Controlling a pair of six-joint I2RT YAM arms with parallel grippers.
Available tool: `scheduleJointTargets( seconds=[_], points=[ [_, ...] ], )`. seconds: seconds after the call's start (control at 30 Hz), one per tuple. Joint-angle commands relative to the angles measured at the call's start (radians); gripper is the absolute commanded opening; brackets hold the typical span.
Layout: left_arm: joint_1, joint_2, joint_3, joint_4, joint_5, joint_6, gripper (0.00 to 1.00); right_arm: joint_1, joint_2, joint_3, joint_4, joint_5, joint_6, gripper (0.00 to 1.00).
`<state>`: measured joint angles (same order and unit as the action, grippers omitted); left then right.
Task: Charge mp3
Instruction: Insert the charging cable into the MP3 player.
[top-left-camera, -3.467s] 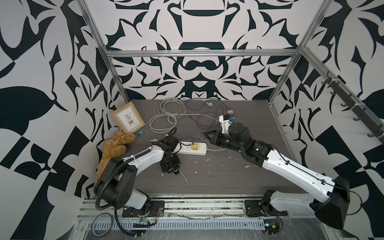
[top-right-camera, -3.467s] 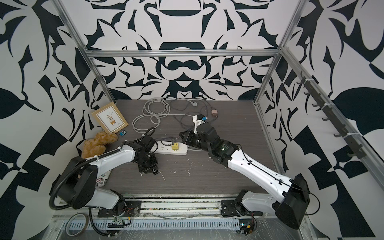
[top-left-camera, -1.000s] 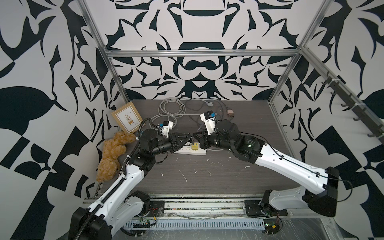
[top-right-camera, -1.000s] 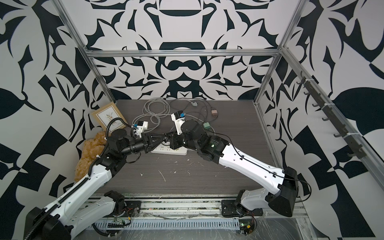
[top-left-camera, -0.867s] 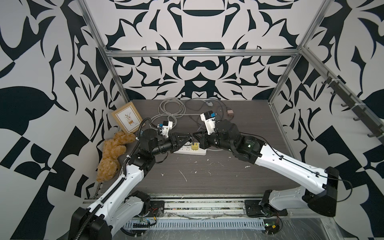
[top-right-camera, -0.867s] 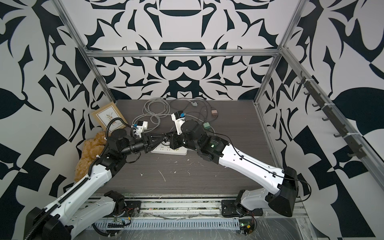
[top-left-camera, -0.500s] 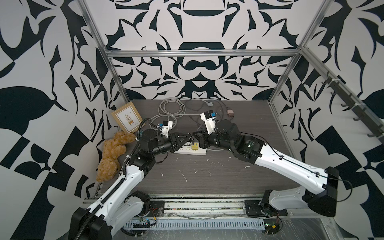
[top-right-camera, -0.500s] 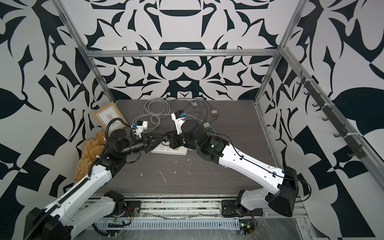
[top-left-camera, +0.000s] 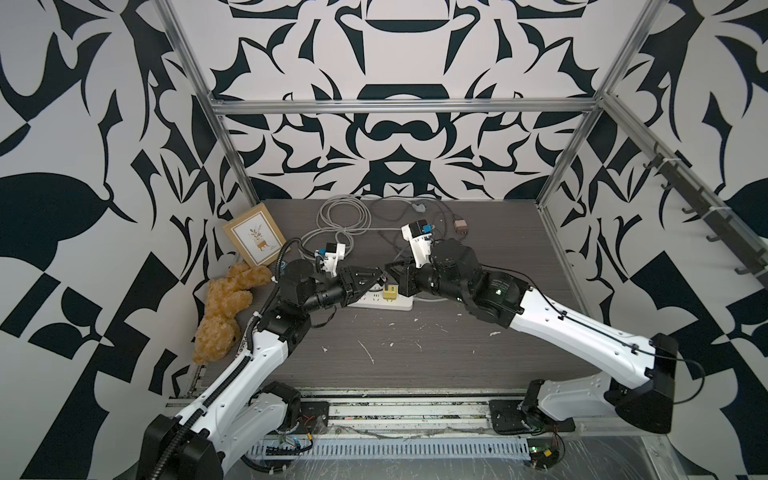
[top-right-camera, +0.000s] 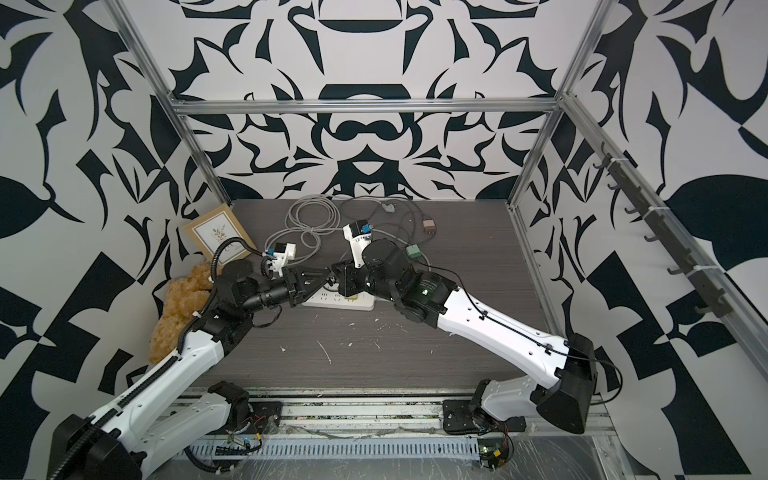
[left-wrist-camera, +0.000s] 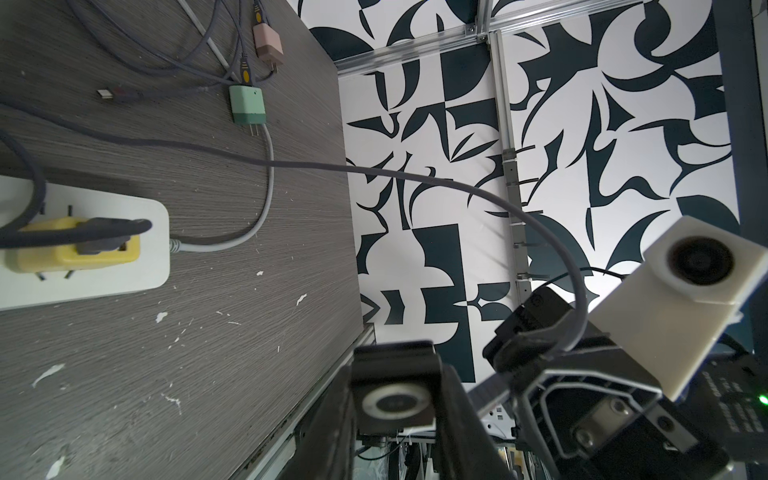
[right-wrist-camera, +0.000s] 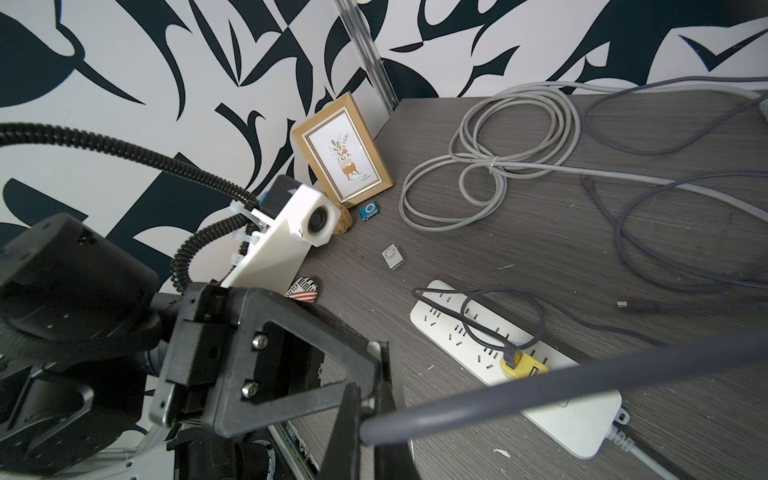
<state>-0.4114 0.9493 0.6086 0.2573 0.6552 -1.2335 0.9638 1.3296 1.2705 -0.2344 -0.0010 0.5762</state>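
Table (right-wrist-camera: 540, 266) carried blue mp3 (right-wrist-camera: 369, 210) just beside picture frame (right-wrist-camera: 343, 151), untouched. Left gripper (top-left-camera: 379, 275) pinched small black device (left-wrist-camera: 392, 402); right gripper (left-wrist-camera: 524, 347) was clamped on grey cable (left-wrist-camera: 415, 176) from yellow charger (left-wrist-camera: 50, 253).

Power strip (left-wrist-camera: 104, 286) cut by frame edge, cable (right-wrist-camera: 540, 384) blurred up close, teddy bear (top-right-camera: 166, 328) partly behind left arm (top-right-camera: 195, 349)

This is a robot lab's test cell. An aluminium frame (top-left-camera: 399, 109) boxes in a desk (top-left-camera: 457, 361), and its walls (top-left-camera: 399, 158) carry a bold black-and-white pattern. A left arm (top-left-camera: 257, 357) and a right arm (top-left-camera: 582, 336) stand on a rail (top-left-camera: 407, 409) beside a cable duct (top-left-camera: 395, 451). A picture frame (top-left-camera: 254, 233), teddy (top-left-camera: 224, 307) and power strip (top-left-camera: 374, 305) are homely clutter.
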Motion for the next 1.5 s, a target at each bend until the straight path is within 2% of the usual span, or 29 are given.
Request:
scheduleJointTargets(
  seconds=[0.0, 1.03, 1.47],
  points=[
    [0.003, -0.012, -0.019, 0.026, 0.010, 0.002, 0.00, 0.000, -0.024, 0.033, 0.049, 0.002, 0.006, 0.00],
    [0.005, -0.014, -0.010, 0.058, 0.000, -0.003, 0.00, -0.005, -0.034, -0.043, 0.027, 0.011, 0.027, 0.00],
    [0.005, 0.000, -0.001, 0.102, 0.044, -0.002, 0.00, -0.017, -0.007, -0.046, 0.046, 0.018, 0.030, 0.00]
  ],
)
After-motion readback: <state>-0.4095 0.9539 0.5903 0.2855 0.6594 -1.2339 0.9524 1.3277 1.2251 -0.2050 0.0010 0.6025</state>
